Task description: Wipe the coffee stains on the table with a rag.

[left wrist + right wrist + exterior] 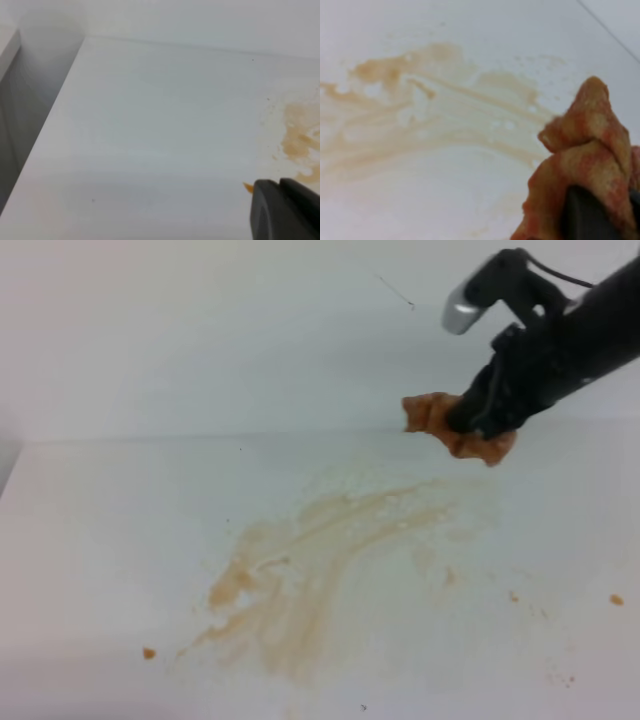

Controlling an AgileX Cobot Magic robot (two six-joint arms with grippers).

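1. While the rag [458, 430] hangs bunched up at the tip of the right gripper [480, 425], it's clear of the table [110, 530], up by the far edge near the back wall [200, 330]. It's blotchy orange-brown all over.
2. From the right wrist view the cloth is wrapped around a dark finger [582, 215] and the gripper looks like it's got hold of the rag. How wide the jaws are under the cloth, can't tell.
3. Below and forward-left of that gripper, the coffee stains [300, 580] are spread over the middle of the table: a darker amber patch at the end farthest from the gripper, with pale tan streaks sweeping back toward it.
4. Some tiny brown specks sit off on their own, one just past the far end of the smear [149, 652], a couple more on the near side below the gripper [616, 599].
5. Left gripper [285, 210] only shows as a dark blurry chunk in the corner of its own camera, low over the table with the stain edge just beyond it. Open or closed? Can't tell. It isn't in the overhead view at all.
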